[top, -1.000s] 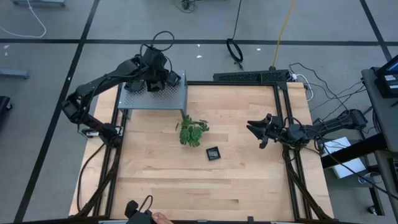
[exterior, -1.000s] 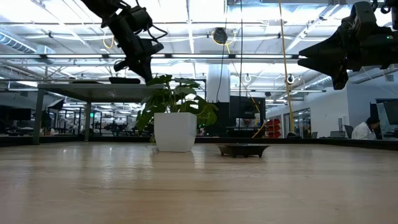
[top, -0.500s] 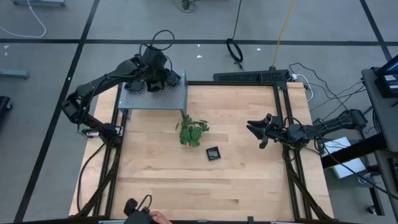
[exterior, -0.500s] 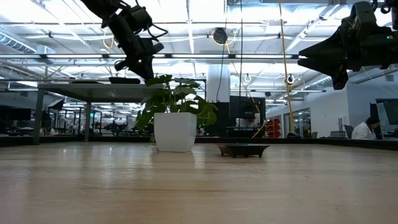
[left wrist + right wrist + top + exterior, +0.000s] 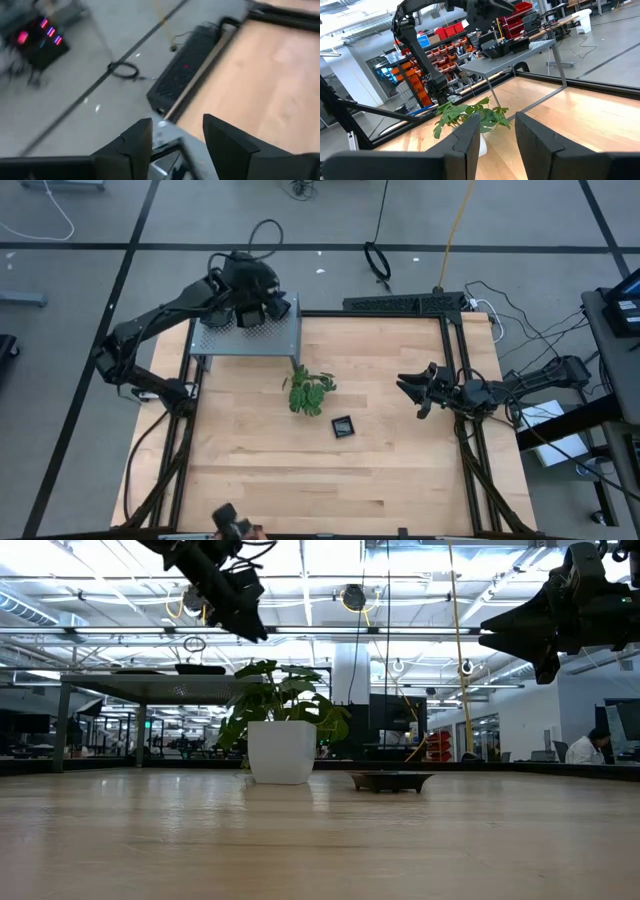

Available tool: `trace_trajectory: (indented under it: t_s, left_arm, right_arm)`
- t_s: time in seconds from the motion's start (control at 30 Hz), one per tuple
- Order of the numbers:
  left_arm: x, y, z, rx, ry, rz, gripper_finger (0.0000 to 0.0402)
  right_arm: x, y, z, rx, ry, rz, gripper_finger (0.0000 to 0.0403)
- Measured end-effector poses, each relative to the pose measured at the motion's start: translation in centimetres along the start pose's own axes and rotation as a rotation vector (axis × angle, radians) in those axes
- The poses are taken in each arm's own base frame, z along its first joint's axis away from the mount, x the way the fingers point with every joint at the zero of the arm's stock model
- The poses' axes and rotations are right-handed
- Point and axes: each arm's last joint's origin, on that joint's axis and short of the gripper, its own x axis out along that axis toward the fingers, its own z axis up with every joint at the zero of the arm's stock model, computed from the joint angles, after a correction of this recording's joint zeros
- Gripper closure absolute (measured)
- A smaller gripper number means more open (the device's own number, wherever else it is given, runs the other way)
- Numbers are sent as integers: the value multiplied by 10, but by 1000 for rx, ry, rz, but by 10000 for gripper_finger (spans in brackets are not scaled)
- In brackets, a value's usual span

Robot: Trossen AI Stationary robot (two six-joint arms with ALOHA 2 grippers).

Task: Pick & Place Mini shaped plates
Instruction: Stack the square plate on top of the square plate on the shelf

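Observation:
One mini shaped plate (image 5: pixel 343 426), small, black and square, lies flat on the wooden table right of a potted green plant (image 5: pixel 310 392); in the low view the plate (image 5: pixel 392 780) sits beside the white pot (image 5: pixel 282 750). More dark dishes (image 5: pixel 501 48) rest on the grey perforated raised platform (image 5: pixel 245 338) at the far left corner. My left gripper (image 5: pixel 175 135) hangs open above that platform, with nothing between its fingers. At the table's right edge my right gripper (image 5: pixel 497 131) stays open and empty in the air, pointing toward the plant.
The platform (image 5: pixel 150 680) stands on thin legs above the table's far left. A black frame (image 5: pixel 400 305) borders the far and right edges. A person's hand with a dark device (image 5: pixel 232 527) shows at the near edge. Bare wood lies across the near half.
My left gripper has risen from the platform's top, where its fingers pointed down a second ago, and now hangs well above it, tipped more toward level. The right arm and the plate on the table have kept still.

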Motion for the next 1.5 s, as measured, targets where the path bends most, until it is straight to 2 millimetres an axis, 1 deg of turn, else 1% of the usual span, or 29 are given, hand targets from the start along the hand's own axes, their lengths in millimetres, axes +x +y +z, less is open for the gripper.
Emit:
trace_trajectory:
  t_s: [0.07,0.17,0.27,0.37,0.5,0.63,0.77,0.9,1.0,1.1,1.2,1.27,1.5]
  left_arm:
    - [0,-12,2,94,-17,-51,220]
    - [0,-33,7,166,-59,-113,222]
    - [-1,-54,11,195,-100,-155,224]
    - [-7,-75,17,224,-156,-154,222]
    - [-15,-107,18,226,-181,-203,222]
    - [-18,-150,12,214,-169,-307,222]
    - [-15,-201,-6,237,-103,-393,222]
    - [-11,-252,-32,318,-37,-458,222]
    - [-5,-285,-55,422,7,-487,222]
    - [4,-311,-78,526,48,-519,222]
    - [14,-331,-99,624,67,-541,222]
    - [23,-341,-108,620,61,-549,222]
    - [61,-367,-140,363,78,-515,222]
  right_arm:
    - [0,0,0,1,0,1,293]
    - [0,0,0,0,0,1,293]
    - [0,0,0,0,0,0,293]
    - [0,0,0,0,0,0,293]
    - [0,0,0,0,0,0,293]
    - [0,0,0,0,0,0,293]
    - [0,0,0,1,0,0,293]
    - [0,0,0,0,0,0,293]
    - [0,0,0,0,0,0,293]
    - [0,0,0,1,0,1,293]
    - [0,0,0,1,-1,0,293]
    - [0,0,0,0,0,0,293]
    - [0,0,0,1,0,1,293]
